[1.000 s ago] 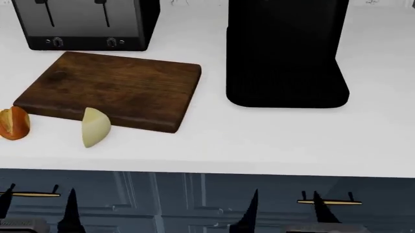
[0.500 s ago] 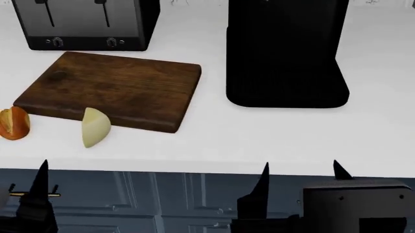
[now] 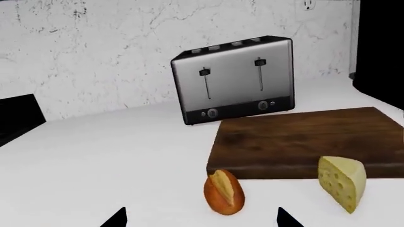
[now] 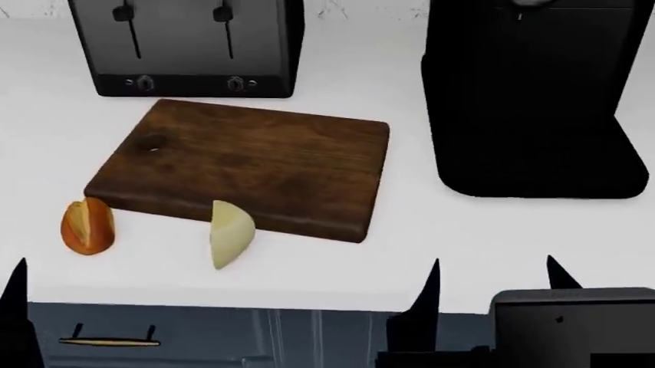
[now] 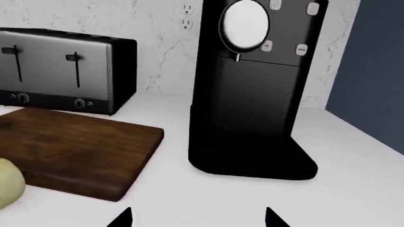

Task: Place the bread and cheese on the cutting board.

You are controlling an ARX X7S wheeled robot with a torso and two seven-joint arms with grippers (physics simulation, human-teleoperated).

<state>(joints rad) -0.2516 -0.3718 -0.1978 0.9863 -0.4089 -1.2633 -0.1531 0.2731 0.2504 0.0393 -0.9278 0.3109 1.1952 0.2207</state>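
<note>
The bread (image 4: 88, 227) is an orange-brown roll on the white counter, just off the front left corner of the cutting board (image 4: 245, 161). The cheese (image 4: 230, 233) is a pale yellow wedge that stands against the board's front edge. The dark wooden board has nothing on it. My left gripper (image 3: 200, 221) is open and empty, a little short of the bread (image 3: 224, 191), with the cheese (image 3: 342, 182) off to one side. My right gripper (image 4: 495, 285) is open and empty at the counter's front edge, right of the board. In the right wrist view the right gripper (image 5: 197, 218) faces bare counter.
A steel toaster (image 4: 189, 46) stands behind the board. A tall black coffee machine (image 4: 532, 100) stands right of the board, ahead of the right gripper. The counter's front edge (image 4: 307, 308) has blue cabinet fronts below it. A white wall (image 3: 94, 47) backs the counter.
Both grippers have risen from below the counter's edge to counter height. The head view has shifted, so the board, bread and cheese now sit further right and lower in it.
</note>
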